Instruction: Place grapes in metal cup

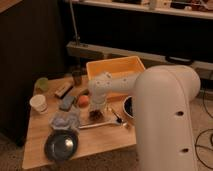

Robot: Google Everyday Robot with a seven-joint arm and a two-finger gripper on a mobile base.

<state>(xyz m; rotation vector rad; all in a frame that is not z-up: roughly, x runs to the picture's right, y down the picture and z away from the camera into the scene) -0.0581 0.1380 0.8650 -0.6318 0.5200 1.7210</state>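
Observation:
The grapes, a small dark red-brown bunch, lie on the wooden table near its middle. My gripper hangs at the end of the white arm, pointing down directly over the bunch and very close to it. The metal cup, small and dark, stands at the table's back edge, up and to the left of the gripper. It is just left of the yellow bin.
An orange fruit sits just left of the gripper. A yellow bin stands behind it, with a spoon and a dark bowl to the right. A crumpled cloth, dark plate, white paper cup and green cup fill the left side.

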